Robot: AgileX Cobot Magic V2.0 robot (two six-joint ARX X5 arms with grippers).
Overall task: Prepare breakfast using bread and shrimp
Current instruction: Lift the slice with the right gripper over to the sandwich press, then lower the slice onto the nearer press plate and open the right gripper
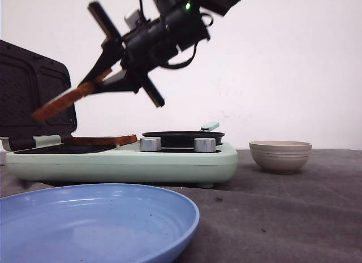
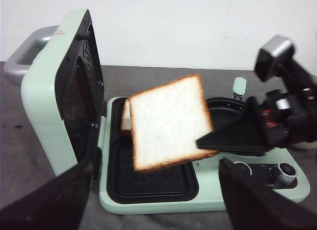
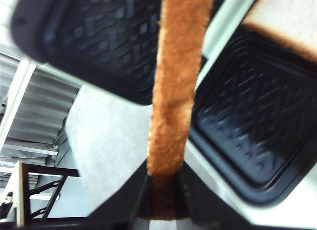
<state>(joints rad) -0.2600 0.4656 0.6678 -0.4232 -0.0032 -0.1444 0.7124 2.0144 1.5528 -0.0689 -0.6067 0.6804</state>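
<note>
Holding a square slice of white bread with golden crust (image 2: 168, 122) by one edge, the black right gripper (image 2: 210, 143) hangs above the open mint-green sandwich maker (image 1: 121, 161), where another slice (image 1: 100, 140) already lies. No shrimp shows. The left gripper's (image 2: 158, 210) fingers stand apart, empty.
</note>
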